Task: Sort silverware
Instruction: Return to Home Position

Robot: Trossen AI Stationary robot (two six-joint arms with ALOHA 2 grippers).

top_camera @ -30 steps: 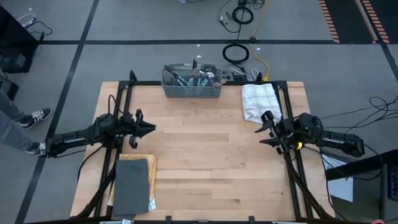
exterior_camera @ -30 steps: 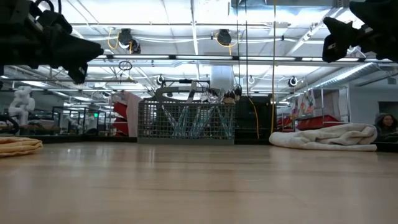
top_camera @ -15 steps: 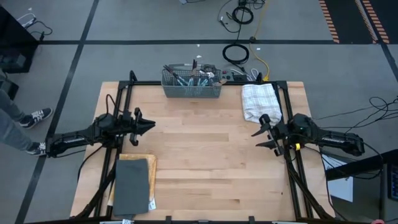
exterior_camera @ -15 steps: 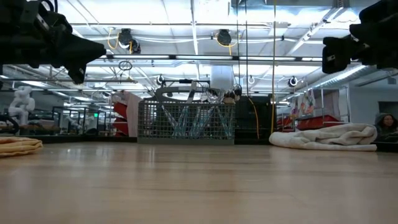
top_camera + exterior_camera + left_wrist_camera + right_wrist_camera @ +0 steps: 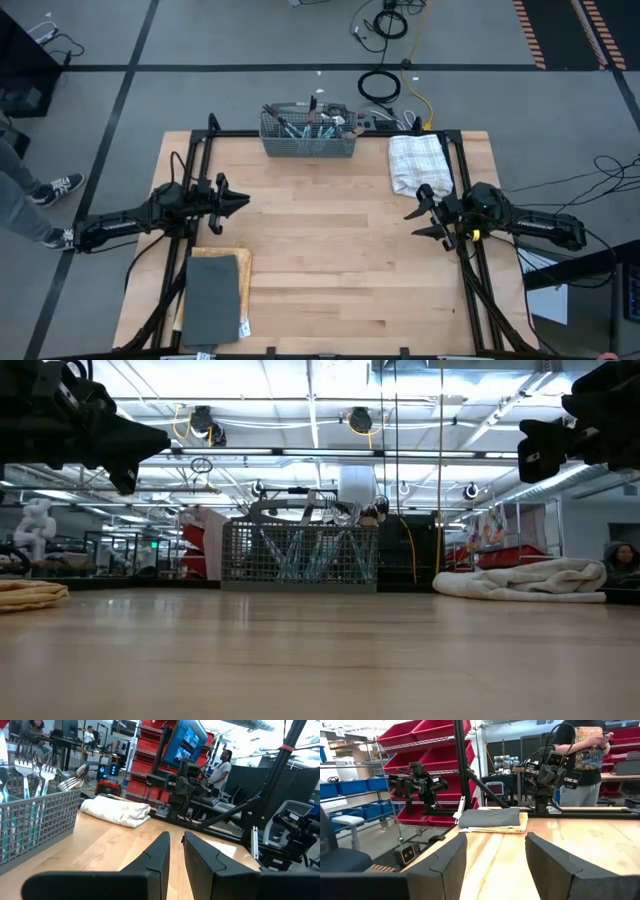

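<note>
The silverware (image 5: 310, 126) stands upright in a grey mesh basket (image 5: 308, 145) at the table's far edge. Its blue-and-white handles are down in the basket and its shiny heads stick out above the rim (image 5: 345, 512); forks (image 5: 35, 767) show in the left wrist view. My left gripper (image 5: 246, 205) hovers above the table's left side, pointing right, fingers nearly together (image 5: 176, 842). My right gripper (image 5: 413, 222) hovers at the right side, pointing left, half open (image 5: 495, 850). Both are far from the basket and hold nothing.
A white towel (image 5: 418, 163) lies bunched at the far right corner. A dark grey folded cloth (image 5: 213, 295) rests on a yellow one at the near left. Bare wood lies between the arms. A person's legs (image 5: 30, 200) stand left of the table; others show in the room behind.
My right gripper has turned at the wrist and dropped a little, its fingers now pointing more squarely toward the table's left. The left gripper and the basket have stayed where they were.
</note>
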